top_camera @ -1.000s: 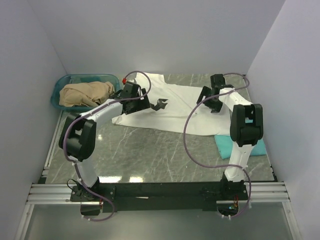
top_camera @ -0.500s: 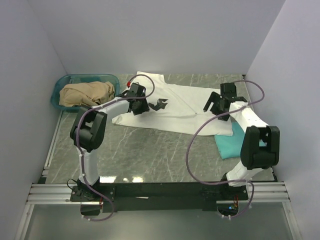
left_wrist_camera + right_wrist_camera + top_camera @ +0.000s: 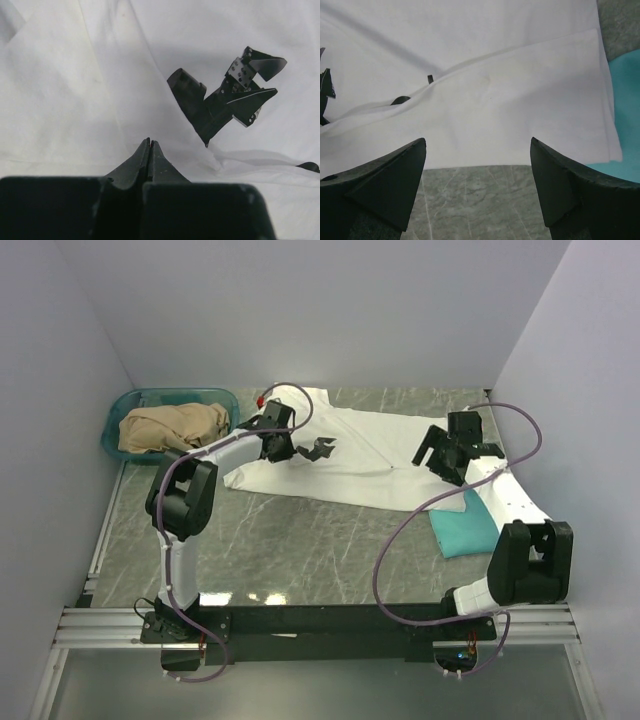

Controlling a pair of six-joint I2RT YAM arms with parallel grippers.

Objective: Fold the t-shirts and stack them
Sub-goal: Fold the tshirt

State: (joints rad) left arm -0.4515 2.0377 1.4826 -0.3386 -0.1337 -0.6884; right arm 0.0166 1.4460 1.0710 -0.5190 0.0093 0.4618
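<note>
White cotton item: the large white t-shirt (image 3: 370, 455) lies spread flat across the upper middle of the overhead frame, on the grey-green marbled table (image 3: 300, 540). I log a few shallow creases in it. Its small black print (image 3: 320, 448) sits left of centre; in the left wrist view the print (image 3: 225, 100) fills the upper right.

Teal-green item: the teal t-shirt (image 3: 465, 530) lies at the right of the overhead frame, below the white one. The white shirt's lower right corner overlaps its top edge. In the right wrist view I see the teal cloth (image 3: 626, 125) along the right edge, under the white hem (image 3: 520, 100).

Left gripper (image 3: 288, 450): placed over the left part of the white shirt, just beside the print. From its own camera the fingertips (image 3: 150, 146) are pressed together with no gap, down against the white cloth (image 3: 75, 75). I cannot tell whether a fold is nipped between them.

Right gripper (image 3: 440, 462): over the right part of the white shirt, near its lower hem. Its fingers (image 3: 390, 185) stand wide apart with nothing between them, and I see white cloth and bare table (image 3: 480, 200) below.

Teal plastic basket (image 3: 112, 425): upper left of the overhead frame, holding a bundle of tan cloth (image 3: 170, 427).
</note>
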